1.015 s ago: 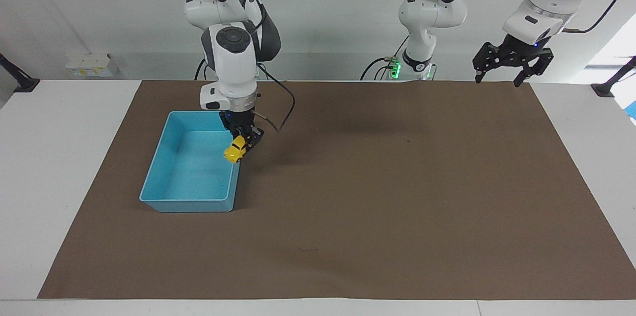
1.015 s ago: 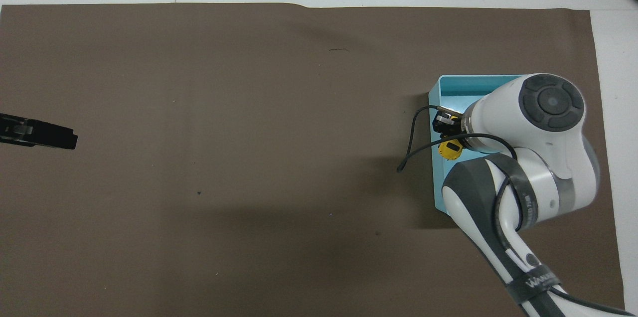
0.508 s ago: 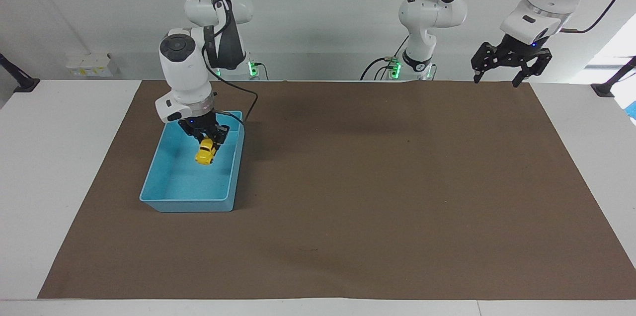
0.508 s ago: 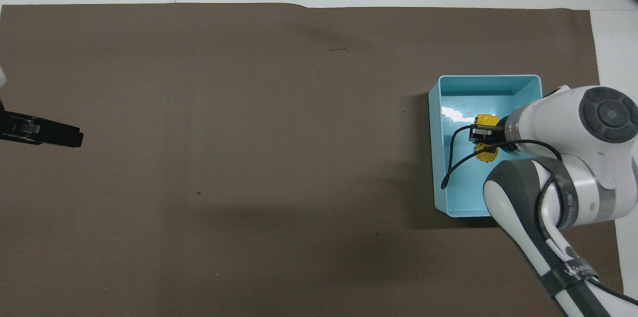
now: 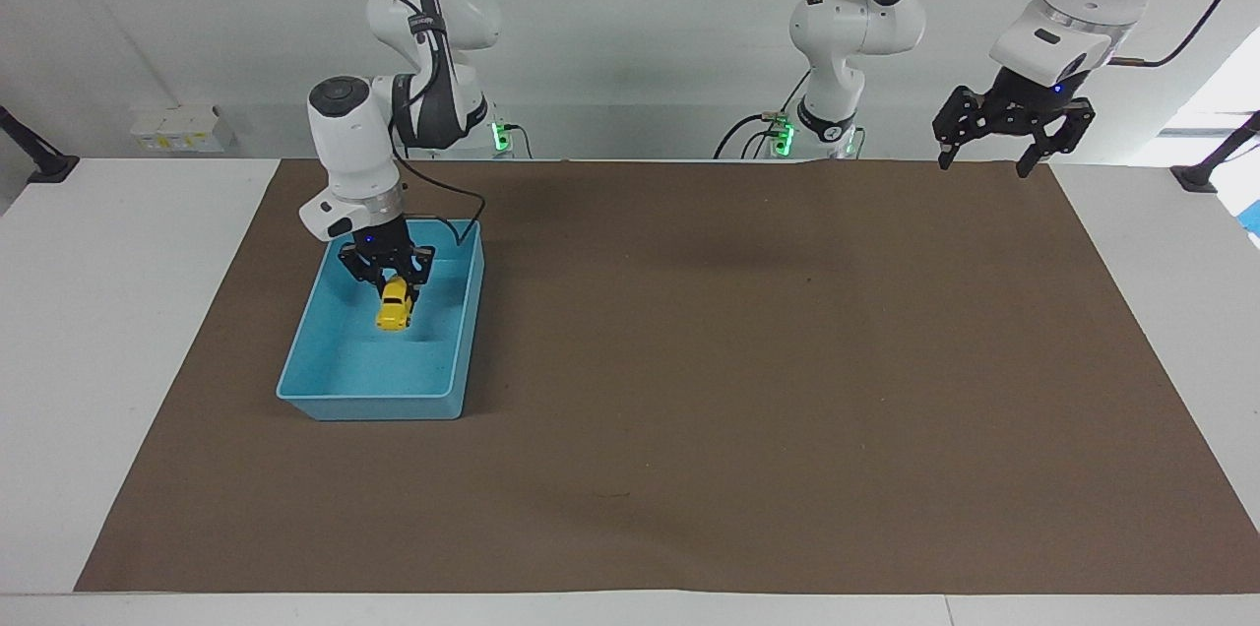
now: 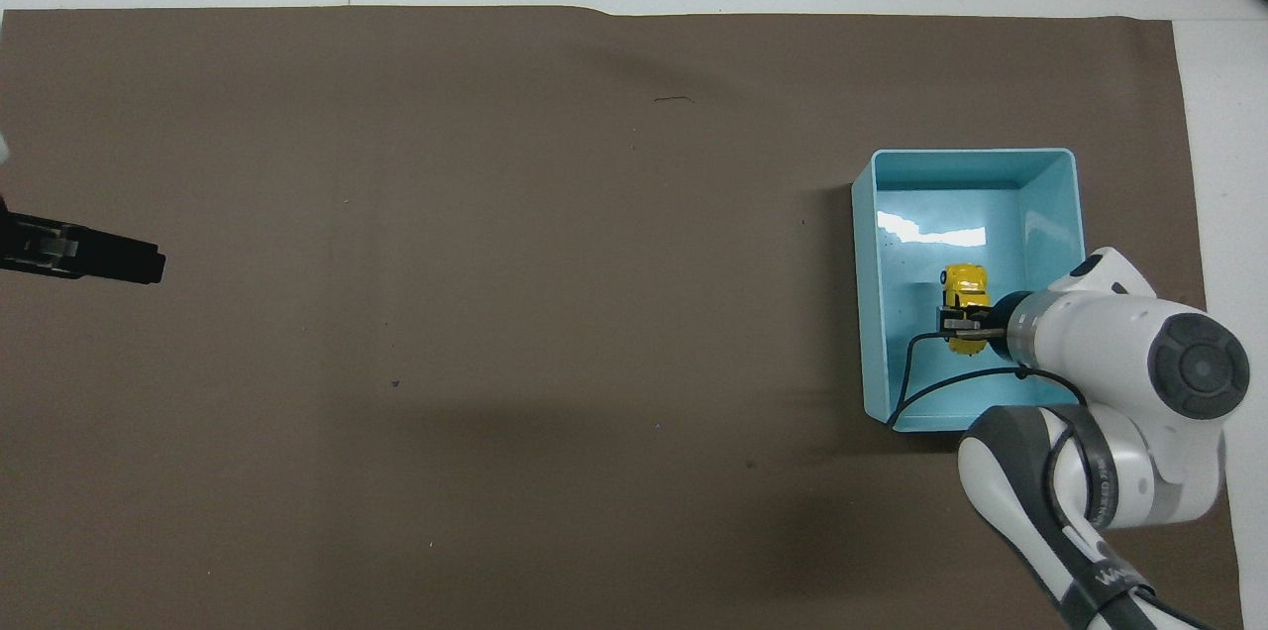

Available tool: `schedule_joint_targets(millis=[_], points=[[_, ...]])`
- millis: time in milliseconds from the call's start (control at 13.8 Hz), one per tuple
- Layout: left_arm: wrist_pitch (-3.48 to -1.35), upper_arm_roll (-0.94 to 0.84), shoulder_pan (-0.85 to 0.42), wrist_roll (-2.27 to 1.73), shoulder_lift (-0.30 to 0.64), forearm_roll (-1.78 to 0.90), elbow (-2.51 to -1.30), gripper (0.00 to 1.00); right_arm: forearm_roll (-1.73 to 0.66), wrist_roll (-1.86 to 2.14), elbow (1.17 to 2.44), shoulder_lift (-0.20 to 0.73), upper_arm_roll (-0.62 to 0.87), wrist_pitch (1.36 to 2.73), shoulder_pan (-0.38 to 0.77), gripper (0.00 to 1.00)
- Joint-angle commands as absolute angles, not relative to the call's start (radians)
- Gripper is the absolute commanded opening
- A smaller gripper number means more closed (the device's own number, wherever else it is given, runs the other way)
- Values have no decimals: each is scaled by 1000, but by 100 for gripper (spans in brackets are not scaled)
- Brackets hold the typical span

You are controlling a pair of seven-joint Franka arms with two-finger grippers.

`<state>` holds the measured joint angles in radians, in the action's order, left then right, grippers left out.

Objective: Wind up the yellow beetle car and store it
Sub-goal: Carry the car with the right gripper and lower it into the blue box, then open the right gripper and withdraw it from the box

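- Holding item: small bright yellow beetle-shaped toy car (image 5: 395,308), pinched roughly level in the right gripper (image 5: 390,284), over the middle of the open blue rectangular plastic bin (image 5: 295,378).
- Left gripper (image 5: 984,154): jaws apart, empty, waiting over the brown mat's (image 5: 748,390) corner, about two o'clock in the facing view.
- Handling advice: lower near the bin floor before letting go, so the car does not bounce or roll.
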<state>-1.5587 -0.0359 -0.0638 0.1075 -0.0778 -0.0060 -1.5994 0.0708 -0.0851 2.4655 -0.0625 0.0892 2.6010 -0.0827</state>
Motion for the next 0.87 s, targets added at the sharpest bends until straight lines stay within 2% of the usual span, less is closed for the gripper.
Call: schedule_joint_targets(millis=[0, 145, 218, 363, 435, 653, 798], points=[[-1568, -23, -58, 103, -87, -14, -1612, 100, 32, 4, 2519, -58, 100, 2680, -98, 0], [-1568, -21, -57, 103, -87, -14, -1612, 100, 32, 20, 2530, -51, 98, 2701, -98, 0], [-1568, -21, -57, 103, -87, -14, -1612, 100, 32, 18, 2528, -49, 98, 2701, -98, 9], [-1568, -21, -58, 103, -87, -14, -1612, 100, 32, 8, 2523, -43, 98, 2694, -101, 38], [-1568, -21, -58, 103, -87, -14, -1612, 100, 31, 5, 2522, -43, 98, 2692, -101, 99], [-1566, -21, -57, 103, -87, -14, -1612, 100, 29, 8, 2501, -44, 98, 2663, -104, 100], [-1566, -21, -58, 103, -87, -14, -1612, 100, 28, -5, 2416, -55, 97, 2513, -104, 100]])
